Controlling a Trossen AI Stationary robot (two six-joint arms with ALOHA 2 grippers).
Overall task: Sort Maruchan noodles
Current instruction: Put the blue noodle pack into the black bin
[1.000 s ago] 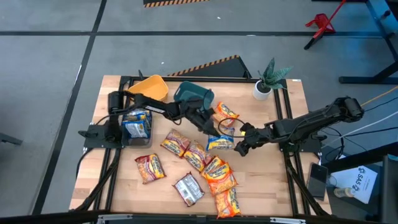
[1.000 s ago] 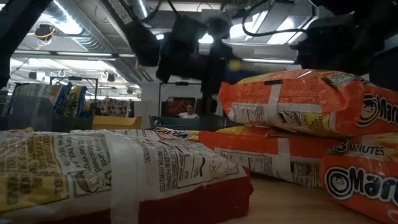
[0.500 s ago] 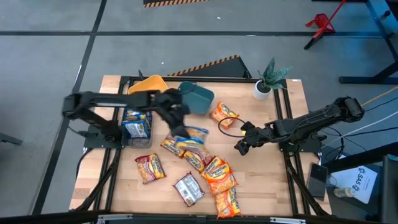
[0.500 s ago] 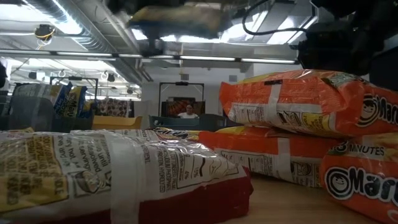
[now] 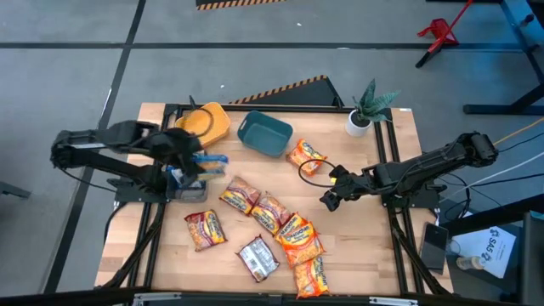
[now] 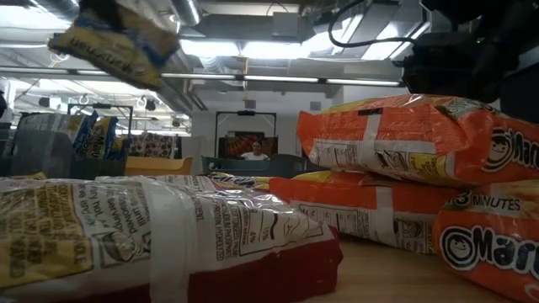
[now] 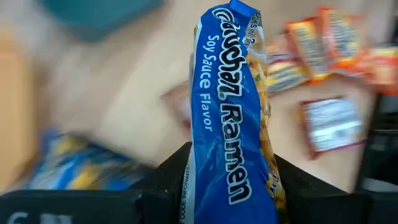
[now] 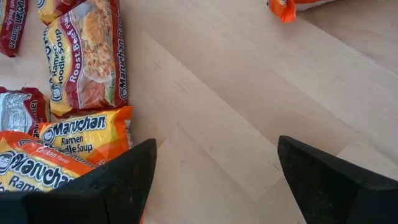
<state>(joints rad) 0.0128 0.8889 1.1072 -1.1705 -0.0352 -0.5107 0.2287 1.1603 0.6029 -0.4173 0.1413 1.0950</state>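
1. The left gripper (image 7: pixel 230 186) is pinching a blue soy sauce packet (image 7: pixel 233 118) above the clear bin (image 5: pixel 185 192), hiding its fingertips
2. The right gripper (image 8: pixel 214 180) is gaping wide over bare wood; loose packets (image 5: pixel 285 229) are overlapping mid-table, partly cut off in the right wrist view

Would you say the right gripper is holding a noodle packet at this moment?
No, the right gripper stands open over bare wood of the table, with nothing between its fingers.

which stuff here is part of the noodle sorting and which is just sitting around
Part of the job:
blue packet in the left gripper
loose packets on the table
clear bin, yellow bin, teal bin

Just there:
potted plant
black cable
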